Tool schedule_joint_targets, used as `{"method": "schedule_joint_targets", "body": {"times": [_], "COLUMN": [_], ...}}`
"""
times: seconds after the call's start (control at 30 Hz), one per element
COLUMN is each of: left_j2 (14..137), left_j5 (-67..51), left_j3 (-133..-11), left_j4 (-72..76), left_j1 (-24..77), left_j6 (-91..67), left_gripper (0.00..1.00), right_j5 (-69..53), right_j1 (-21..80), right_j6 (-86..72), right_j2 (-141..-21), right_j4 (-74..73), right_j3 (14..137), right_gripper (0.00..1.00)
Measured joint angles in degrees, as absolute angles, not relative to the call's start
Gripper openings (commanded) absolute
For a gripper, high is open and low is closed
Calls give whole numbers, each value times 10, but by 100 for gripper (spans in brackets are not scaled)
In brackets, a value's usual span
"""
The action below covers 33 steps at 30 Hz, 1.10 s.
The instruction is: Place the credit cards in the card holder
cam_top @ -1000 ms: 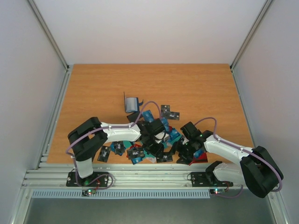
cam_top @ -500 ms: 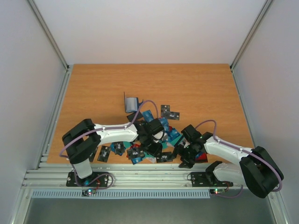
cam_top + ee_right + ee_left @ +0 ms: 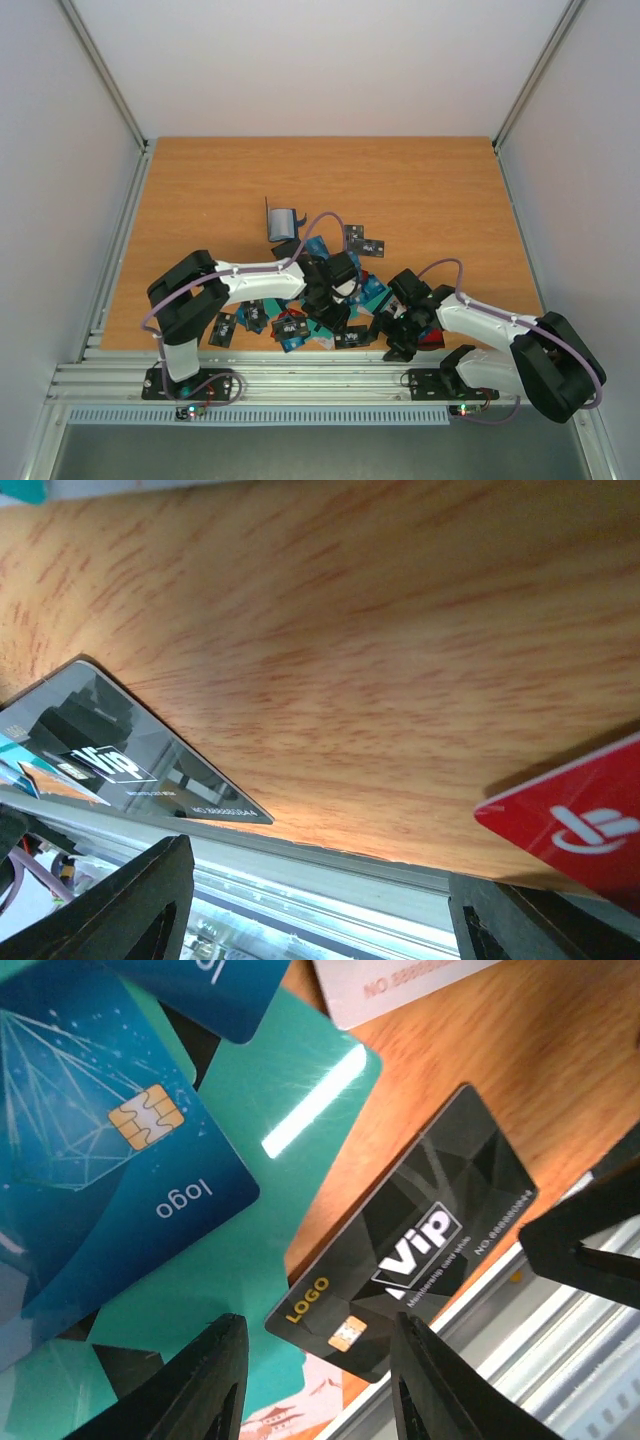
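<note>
Left gripper point(image 3: 315, 1360) hangs low over the card pile, fingers point(image 3: 215, 1380) parted, gripping nothing. One corner of the black VIP card point(image 3: 410, 1250) lies flat between them, not pinched. That card sits face up, mostly on bare wood, its near corner overlapping a teal card point(image 3: 290, 1130). Blue chip card point(image 3: 110, 1150) lies over the teal one. A white card point(image 3: 400, 980) pokes in at the top of the left wrist view.

Right gripper point(image 3: 315, 865) is also spread wide and empty, down close to bare wood near the front table edge. The black VIP card is to one side and a red card point(image 3: 575, 815) to the other, neither touched.

Credit cards point(image 3: 290, 325) lie in a loose overlapping heap at the near-middle of the table point(image 3: 420, 180), under and between the two grippers, with a couple of black ones just behind the heap. Card holder point(image 3: 283, 222) stands on the table behind the heap, part-open, grey inside showing, well apart from both grippers. Metal rail point(image 3: 300, 378) runs along the near edge, arm bases bolted on it.
</note>
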<state>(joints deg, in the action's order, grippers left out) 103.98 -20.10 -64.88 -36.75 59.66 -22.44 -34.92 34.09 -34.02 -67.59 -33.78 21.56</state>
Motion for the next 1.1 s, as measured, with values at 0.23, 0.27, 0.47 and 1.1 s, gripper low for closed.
{"method": "schedule_joint_targets", "body": {"times": [0.23, 0.27, 0.47, 1.1], "left_j2": [1055, 1056, 1058, 1056], "left_j5": [-215, -218, -233, -294], "left_j3": [-648, -648, -644, -619], "left_j4": [-362, -362, -356, -313], "left_j1": [598, 599, 609, 611], "left_j6": [-222, -222, -225, -240], "left_gripper": [41, 41, 41, 40], "right_j5": [-354, -354, -356, -400], "right_j1": [341, 341, 341, 343], "right_j6": [-340, -340, -340, -387], "right_j2": [-682, -683, -686, -671], "right_j4": [-332, -331, -330, -230], "right_j3": [214, 214, 214, 179], "right_gripper": [70, 70, 70, 66]}}
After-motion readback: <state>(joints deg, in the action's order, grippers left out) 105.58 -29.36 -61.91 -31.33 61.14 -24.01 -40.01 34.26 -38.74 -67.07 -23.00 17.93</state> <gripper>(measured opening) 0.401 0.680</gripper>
